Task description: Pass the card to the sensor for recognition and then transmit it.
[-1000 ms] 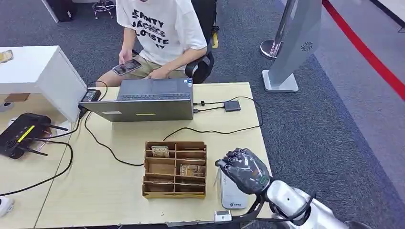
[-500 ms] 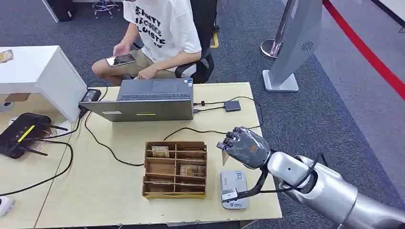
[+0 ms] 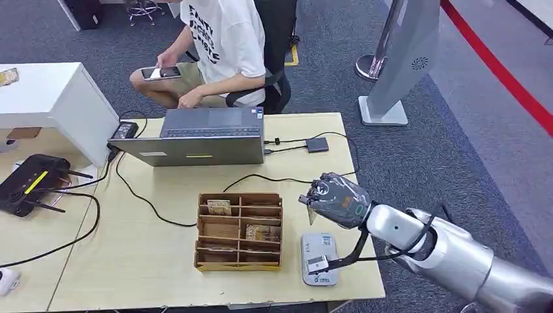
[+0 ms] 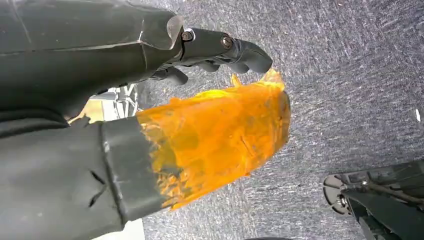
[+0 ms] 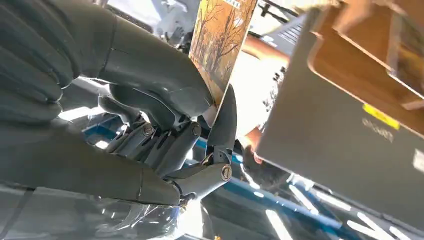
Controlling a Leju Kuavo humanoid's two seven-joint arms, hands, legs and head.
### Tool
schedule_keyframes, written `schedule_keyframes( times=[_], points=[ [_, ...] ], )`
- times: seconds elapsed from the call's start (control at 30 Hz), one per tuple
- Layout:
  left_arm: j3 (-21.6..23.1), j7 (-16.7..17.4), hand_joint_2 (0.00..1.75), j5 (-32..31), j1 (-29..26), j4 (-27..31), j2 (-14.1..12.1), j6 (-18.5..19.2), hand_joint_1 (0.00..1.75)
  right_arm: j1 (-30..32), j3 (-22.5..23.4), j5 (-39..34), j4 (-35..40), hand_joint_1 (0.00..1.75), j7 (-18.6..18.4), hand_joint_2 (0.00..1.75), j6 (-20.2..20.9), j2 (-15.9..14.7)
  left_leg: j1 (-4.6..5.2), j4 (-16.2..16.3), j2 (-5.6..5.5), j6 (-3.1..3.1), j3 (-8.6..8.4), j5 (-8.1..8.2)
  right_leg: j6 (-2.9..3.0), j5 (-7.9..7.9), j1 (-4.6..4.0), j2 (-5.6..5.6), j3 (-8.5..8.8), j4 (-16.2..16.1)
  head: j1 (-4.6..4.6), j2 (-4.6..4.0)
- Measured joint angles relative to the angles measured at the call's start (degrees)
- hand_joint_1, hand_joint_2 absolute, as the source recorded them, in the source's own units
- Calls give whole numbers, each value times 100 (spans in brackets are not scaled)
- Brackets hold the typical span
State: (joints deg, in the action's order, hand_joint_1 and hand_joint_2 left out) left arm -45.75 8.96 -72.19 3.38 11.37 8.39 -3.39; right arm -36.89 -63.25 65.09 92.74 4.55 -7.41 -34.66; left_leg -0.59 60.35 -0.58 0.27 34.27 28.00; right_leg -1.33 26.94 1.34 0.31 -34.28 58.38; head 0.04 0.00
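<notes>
Card point(image 5: 220, 45) is pinched upright between thumb and fingers of the right hand point(image 3: 336, 201), above the worktop point(image 3: 163, 261) just beyond the sensor point(image 3: 319, 259), apparently ready for handover.

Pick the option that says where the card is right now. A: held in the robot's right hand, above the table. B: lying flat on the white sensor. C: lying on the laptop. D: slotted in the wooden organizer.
A: the right hand pinches the card upright in its fingers, raised beside the wooden organizer, with the sensor bare below.
</notes>
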Motion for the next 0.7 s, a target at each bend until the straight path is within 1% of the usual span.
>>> schedule_keyframes(
  times=[0.13,0.23,0.43,0.7],
  points=[
    [0,-2,0,33,-1,0,-2,22,0,-196,-178,-160,50,175,33,175,121,-228,1,0,0,0,0,0,0,0,1,0,0,0,-2,0],
    [-4,-9,0,57,-2,0,-4,22,0,-248,-312,-302,109,175,48,175,212,-324,0,0,0,0,1,1,0,0,0,1,-1,0,0,0],
    [-9,-35,0,107,-5,0,-2,-24,0,-251,-608,-586,177,175,155,175,392,-374,-1,0,0,0,0,1,0,1,-1,0,-1,0,0,0],
    [-57,-35,0,112,-8,0,-2,-55,0,-235,-1069,-841,210,175,286,175,453,-433,0,0,1,0,0,1,0,0,0,1,-1,0,0,0]
  ],
)
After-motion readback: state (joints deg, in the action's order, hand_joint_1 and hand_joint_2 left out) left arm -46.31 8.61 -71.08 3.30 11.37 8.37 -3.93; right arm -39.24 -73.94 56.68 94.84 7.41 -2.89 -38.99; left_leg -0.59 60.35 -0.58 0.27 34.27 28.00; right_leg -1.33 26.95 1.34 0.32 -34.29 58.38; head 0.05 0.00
